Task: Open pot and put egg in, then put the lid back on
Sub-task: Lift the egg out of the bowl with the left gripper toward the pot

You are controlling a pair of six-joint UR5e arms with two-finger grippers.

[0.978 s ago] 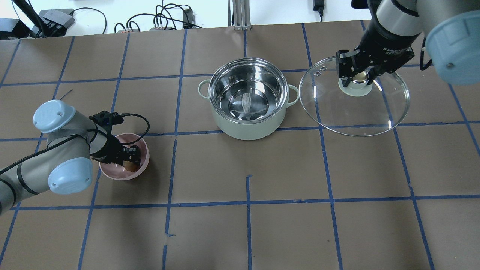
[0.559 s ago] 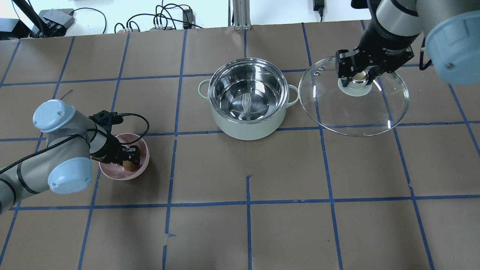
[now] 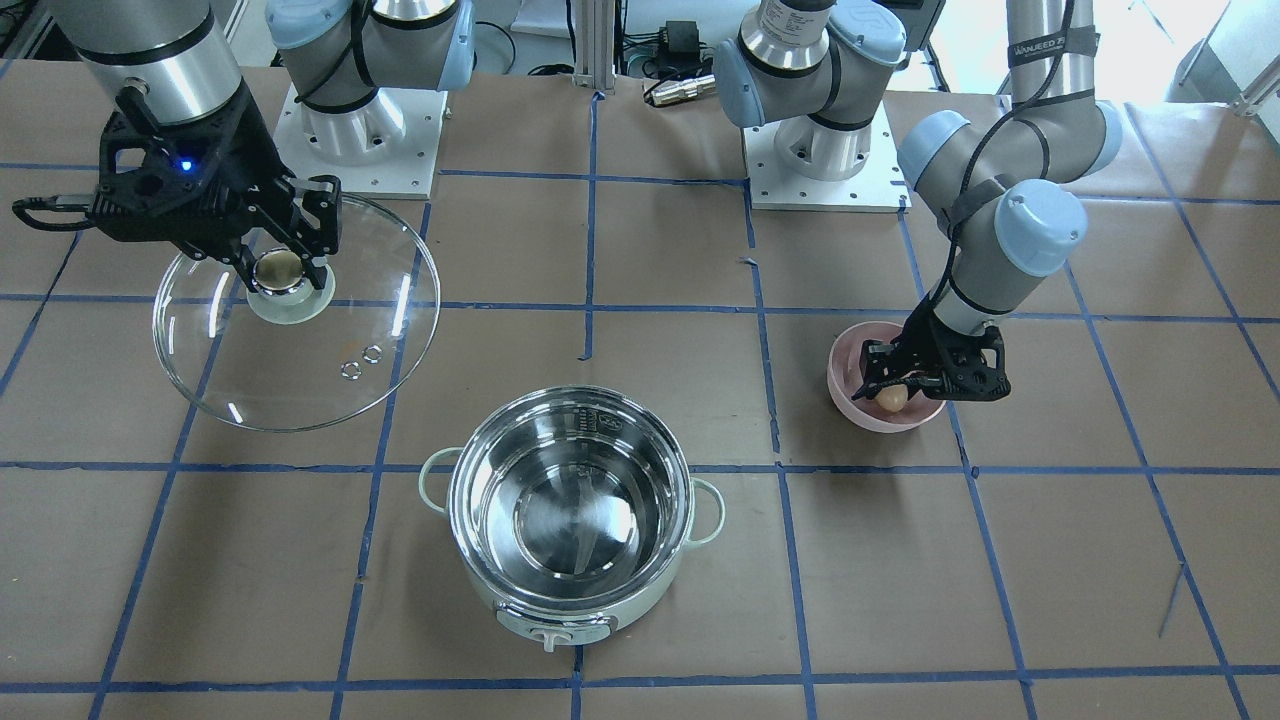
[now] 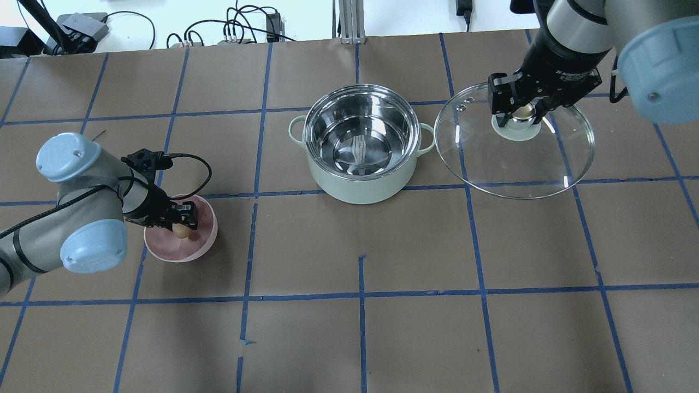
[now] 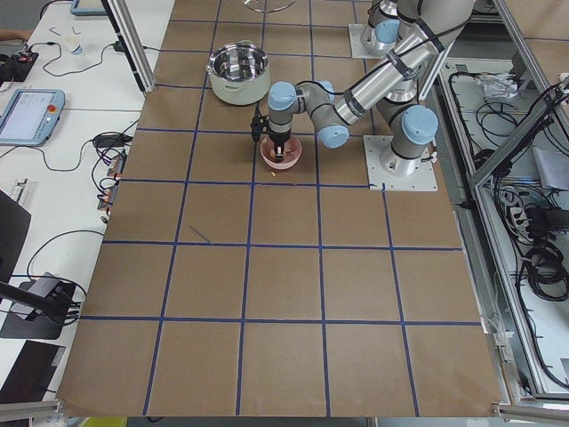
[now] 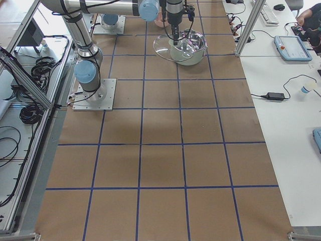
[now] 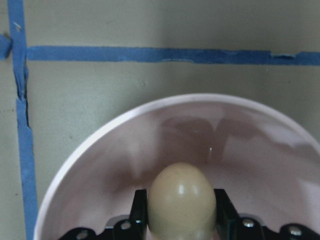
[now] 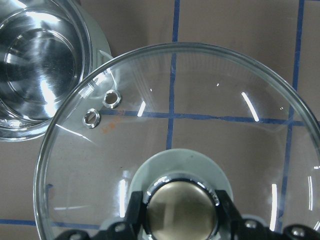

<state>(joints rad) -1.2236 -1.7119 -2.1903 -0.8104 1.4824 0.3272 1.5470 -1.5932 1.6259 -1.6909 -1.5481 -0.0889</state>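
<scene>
The mint-green pot stands open and empty at the table's middle, dial toward the front-facing camera. My left gripper is shut on the brown egg and holds it inside the pink bowl, just off its bottom. The left wrist view shows the egg pinched between both fingers over the bowl's inside. My right gripper is shut on the knob of the clear glass lid and holds it beside the pot, on the robot's right. The lid also shows in the right wrist view.
The table is brown paper with a blue tape grid. Cables and boxes lie along the far edge. The two arm bases stand at the robot's side of the table. The lid's rim is close to the pot's right handle.
My left gripper has risen a little with the egg and shifted toward the far side of the bowl. The right gripper and lid have hardly moved.
</scene>
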